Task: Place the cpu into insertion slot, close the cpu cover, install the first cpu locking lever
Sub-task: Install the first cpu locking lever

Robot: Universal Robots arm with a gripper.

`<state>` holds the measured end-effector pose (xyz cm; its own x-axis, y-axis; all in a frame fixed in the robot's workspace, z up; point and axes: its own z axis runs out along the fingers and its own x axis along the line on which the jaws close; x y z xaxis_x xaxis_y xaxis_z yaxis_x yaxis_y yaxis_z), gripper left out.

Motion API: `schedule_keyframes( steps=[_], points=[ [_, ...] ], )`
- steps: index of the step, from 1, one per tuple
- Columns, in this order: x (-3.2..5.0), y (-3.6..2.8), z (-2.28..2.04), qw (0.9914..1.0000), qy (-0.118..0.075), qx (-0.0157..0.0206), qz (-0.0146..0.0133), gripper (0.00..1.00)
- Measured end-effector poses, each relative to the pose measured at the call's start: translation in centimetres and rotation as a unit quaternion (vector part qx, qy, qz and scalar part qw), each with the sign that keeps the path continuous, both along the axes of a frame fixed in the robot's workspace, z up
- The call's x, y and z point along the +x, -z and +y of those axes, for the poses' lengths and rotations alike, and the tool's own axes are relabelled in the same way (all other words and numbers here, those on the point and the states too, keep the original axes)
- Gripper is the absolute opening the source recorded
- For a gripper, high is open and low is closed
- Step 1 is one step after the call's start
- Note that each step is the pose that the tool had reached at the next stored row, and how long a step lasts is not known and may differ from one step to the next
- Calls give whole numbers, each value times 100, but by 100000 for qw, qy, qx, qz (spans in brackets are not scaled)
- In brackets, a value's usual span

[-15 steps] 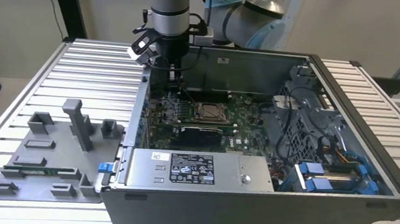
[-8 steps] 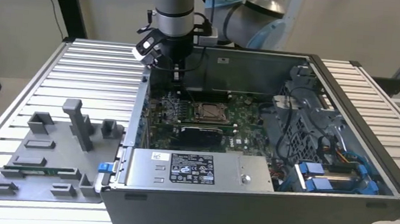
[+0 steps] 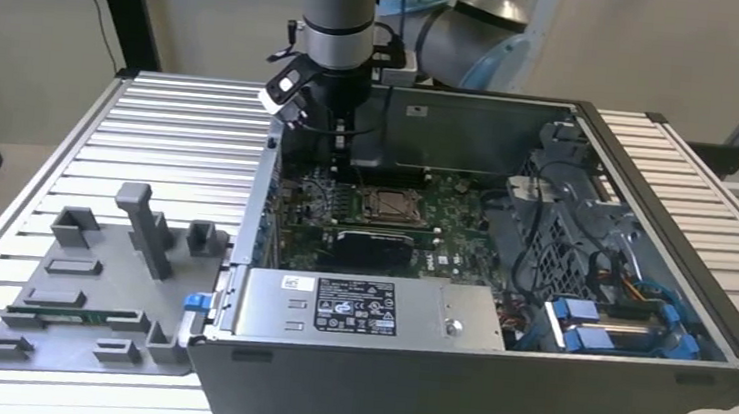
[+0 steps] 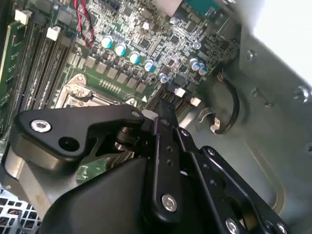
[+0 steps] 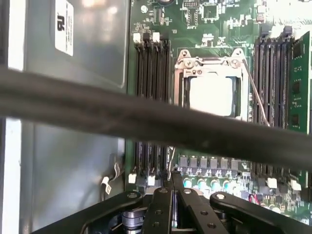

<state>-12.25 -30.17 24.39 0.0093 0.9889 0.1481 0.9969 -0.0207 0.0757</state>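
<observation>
The gripper (image 5: 175, 178) has its fingers drawn together, tips meeting. A thin wire rises right at the tips, and I cannot tell whether they pinch it. In the exterior view the gripper (image 3: 335, 159) hangs low over the green board (image 3: 458, 190), near its far corner on the exterior view's left. It is close to the walls of the computer case (image 3: 462, 376), with little room on that side. The cpu (image 5: 210, 95) lies in the insertion slot (image 3: 390, 206) at mid-board, and the cpu cover (image 5: 182, 90) lies flat around it. A locking lever (image 5: 254, 95) slants beside the cover. A black cable (image 5: 146, 119) crosses the first wrist view. The case stands on the desk (image 3: 189, 121).
</observation>
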Motion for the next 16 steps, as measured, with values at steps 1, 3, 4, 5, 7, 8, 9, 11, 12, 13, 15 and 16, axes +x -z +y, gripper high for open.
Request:
schedule_keyframes(
  steps=[1, 3, 4, 5, 7, 8, 9, 11, 12, 13, 15, 16],
  points=[
    [7, -5, -10, 100000, -4, 210, 0, 0],
    [15, -12, -40, 99998, 1, 594, -2, 0],
    [22, -14, -57, 99997, -1, 799, -6, 0],
    [32, -16, -71, 99995, 5, 997, -5, 0],
    [57, -21, -98, 99991, 1, 1360, -3, 0],
    [76, -22, -109, 99988, -3, 1546, -10, 0],
    [97, -24, -118, 99985, 0, 1753, -7, 0],
    [141, -26, -136, 99976, 2, 2203, -10, 0],
    [166, -27, -145, 99971, 0, 2425, -7, 0],
    [192, -28, -153, 99966, 0, 2605, -2, 0],
    [248, -29, -170, 99956, 0, 2982, 4, 0],
    [280, -30, -178, 99950, -1, 3164, 14, 0]
  ],
)
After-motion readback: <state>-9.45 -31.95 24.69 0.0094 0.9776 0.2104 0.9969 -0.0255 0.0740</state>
